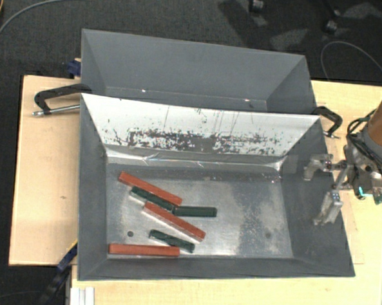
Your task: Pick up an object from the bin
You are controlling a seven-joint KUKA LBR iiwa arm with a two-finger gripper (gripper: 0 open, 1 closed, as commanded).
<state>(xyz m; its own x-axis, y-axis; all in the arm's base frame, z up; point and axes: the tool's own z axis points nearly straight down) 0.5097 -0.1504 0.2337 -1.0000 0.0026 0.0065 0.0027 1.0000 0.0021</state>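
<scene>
My gripper (pixel 321 191) hangs over the bin's right sloping wall, open, with nothing between its fingers. It is well to the right of the loose sticks on the bin's floor. The nearest are a short dark green stick (pixel 196 211) lying level and a red stick (pixel 174 221) slanting down to the right just below it. Another dark green stick (pixel 171 240) lies under that red one's lower side.
Further left, a long red stick (pixel 150 188) slants alongside a dark green one (pixel 150 200). A third red stick (pixel 144 249) lies flat along the front wall. The arm comes in from the right, above the rim.
</scene>
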